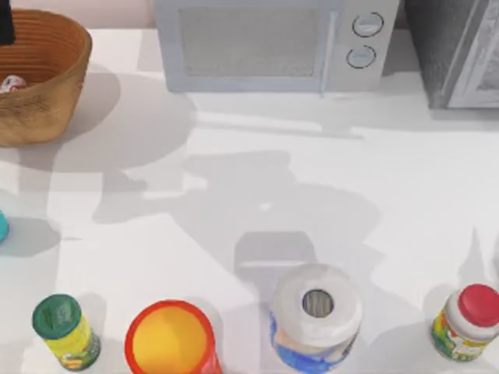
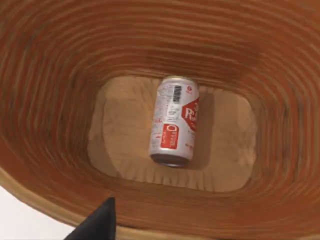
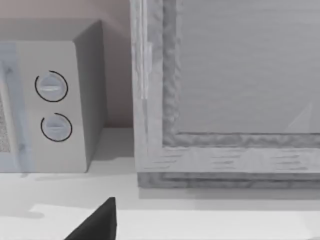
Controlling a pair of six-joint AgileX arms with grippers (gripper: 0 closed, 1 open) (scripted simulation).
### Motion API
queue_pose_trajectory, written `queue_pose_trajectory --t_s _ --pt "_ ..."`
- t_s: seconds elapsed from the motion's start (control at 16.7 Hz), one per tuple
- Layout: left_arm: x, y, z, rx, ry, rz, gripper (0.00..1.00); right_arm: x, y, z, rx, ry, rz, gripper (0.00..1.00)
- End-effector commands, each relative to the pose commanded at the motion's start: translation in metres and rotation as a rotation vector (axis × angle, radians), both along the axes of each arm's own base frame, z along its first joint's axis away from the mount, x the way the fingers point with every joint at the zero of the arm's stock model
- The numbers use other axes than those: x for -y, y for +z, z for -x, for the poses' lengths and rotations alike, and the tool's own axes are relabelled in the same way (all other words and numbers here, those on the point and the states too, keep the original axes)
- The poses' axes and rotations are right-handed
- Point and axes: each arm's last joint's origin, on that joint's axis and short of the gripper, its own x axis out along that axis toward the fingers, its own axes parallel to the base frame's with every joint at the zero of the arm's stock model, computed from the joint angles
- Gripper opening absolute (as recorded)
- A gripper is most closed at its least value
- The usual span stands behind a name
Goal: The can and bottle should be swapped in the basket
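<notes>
The brown woven basket (image 1: 47, 54) stands at the table's far left corner. The small white can (image 1: 12, 83) with a red label lies inside it. In the left wrist view the can (image 2: 174, 121) rests on its side on the basket's flat bottom, ringed by the ribbed wall (image 2: 60, 75). My left gripper (image 1: 5, 23) hangs above the basket's far rim, well above the can; a dark part of it (image 2: 100, 225) shows in the left wrist view. The teal bottle (image 1: 2, 226) is a sliver at the table's left edge, outside the basket. A dark part of my right gripper (image 3: 97, 222) faces the back wall.
A grey microwave (image 1: 273, 43) and a grey cabinet (image 1: 460, 51) line the back. Along the front edge stand a green-lidded jar (image 1: 65, 331), an orange red-rimmed cup (image 1: 170, 339), a white and blue roll (image 1: 316, 315) and a red-capped bottle (image 1: 468, 321).
</notes>
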Motion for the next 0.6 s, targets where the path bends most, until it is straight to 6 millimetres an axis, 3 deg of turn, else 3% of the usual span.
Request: queue_pose_trajectory --t_s 0.12,0.36,0.6 --pt "-0.008 -0.025 -0.024 -0.121 0.011 0.006 1.0 0.0 0.0 0.0 0.0 0.0 0.0 1.0" --pt "-0.022 -0.051 -0.065 -0.278 0.012 0.017 1.0 0.0 0.0 0.0 0.0 0.0 0.0 1.0" --pt "-0.028 -0.1 -0.103 -0.469 -0.037 0.019 1.0 0.0 0.0 0.0 0.0 0.0 0.0 1.0"
